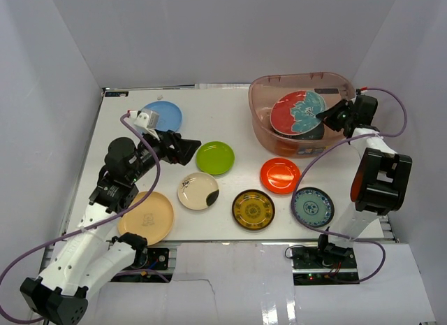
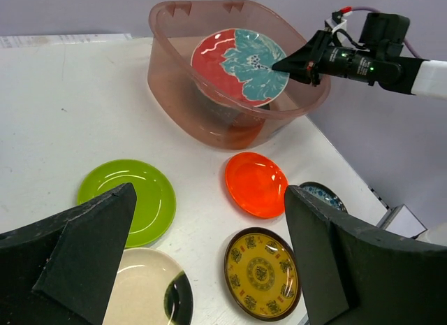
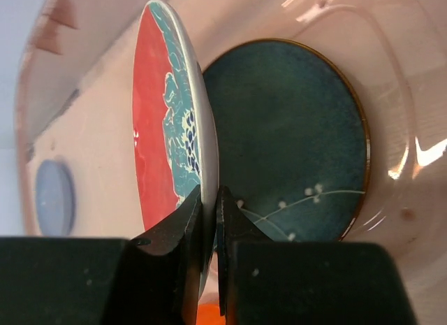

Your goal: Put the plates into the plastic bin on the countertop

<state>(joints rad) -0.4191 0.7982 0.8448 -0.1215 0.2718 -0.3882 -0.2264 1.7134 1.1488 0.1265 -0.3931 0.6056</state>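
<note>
**Inspector:** Plates, present count: seven lie flat on the bench [image 1: 223, 115]; two are inside the plastic bin [image 1: 300, 77], which stands at the far right corner.

**Clerk:** State of the two in the bin?

**Inspector:** The red plate with teal flowers [image 3: 164, 129] is tilted steeply, almost on edge in the right wrist view; the right pincer [image 3: 207, 192] is clamped on its rim, one finger against each face. Behind it a dark teal plate [image 3: 286, 136] lies flat on the bin floor; I cannot tell whether the two touch.

**Clerk:** And the left side?

**Inspector:** The left pincer [image 1: 190, 149] has its jaws spread wide with nothing between them; it hangs above the bench just left of the lime green plate [image 1: 215, 158].

**Clerk:** The loose plates, by position?

**Inspector:** The light blue plate [image 1: 164, 115] is at the far left. The orange-red plate [image 1: 280, 175] is just on the near side of the bin. The cream plate with a dark blotch [image 1: 198, 191] is on the near side of the green one. The amber patterned plate [image 1: 253, 209] is near the front centre; the white-blue patterned plate [image 1: 312, 206] is to its right, close to the right arm. The tan plate [image 1: 147, 217] is at the near left edge, beside the left arm. The green and cream plates touch at their rims; the others are apart from one another.
</note>
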